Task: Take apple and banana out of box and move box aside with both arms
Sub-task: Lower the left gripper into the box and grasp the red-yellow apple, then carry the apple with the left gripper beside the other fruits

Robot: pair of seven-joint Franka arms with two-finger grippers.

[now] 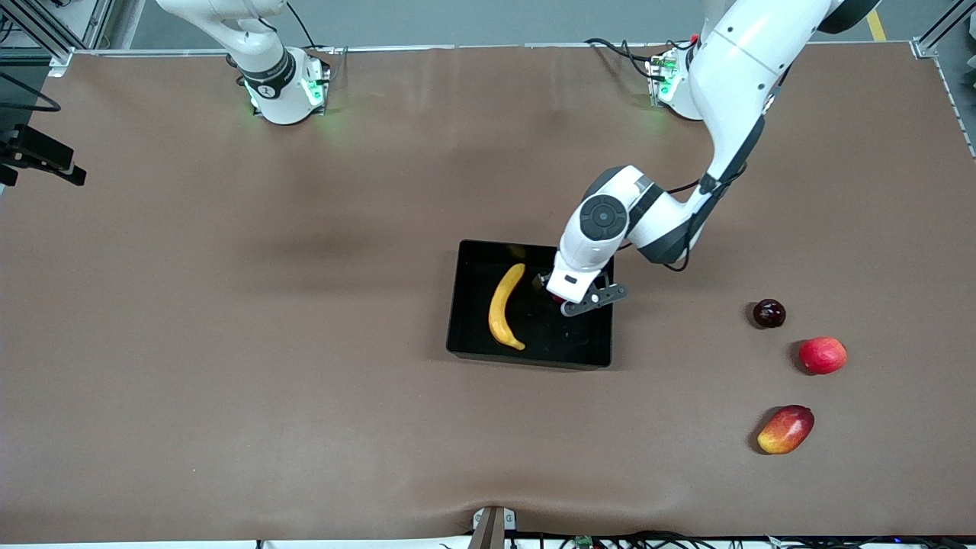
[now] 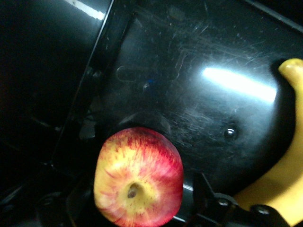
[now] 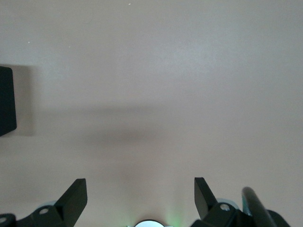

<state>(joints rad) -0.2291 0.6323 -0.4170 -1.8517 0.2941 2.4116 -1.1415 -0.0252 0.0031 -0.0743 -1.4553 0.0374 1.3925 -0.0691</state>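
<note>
Now, left gripper (image 1: 568, 301) down inside box (image 1: 473, 305) | fingers around apple (image 2: 138, 177), grip unclear | banana (image 1: 505, 307) alongside | right gripper (image 3: 140, 198) waiting, spread wide, empty

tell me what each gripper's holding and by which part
The left gripper, down in the box, has the apple between its jaws, by its sides. The right gripper is open over bare table, holding nothing.

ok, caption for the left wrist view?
Left pincer around the streaked apple inside the black bin, banana alongside.
</note>
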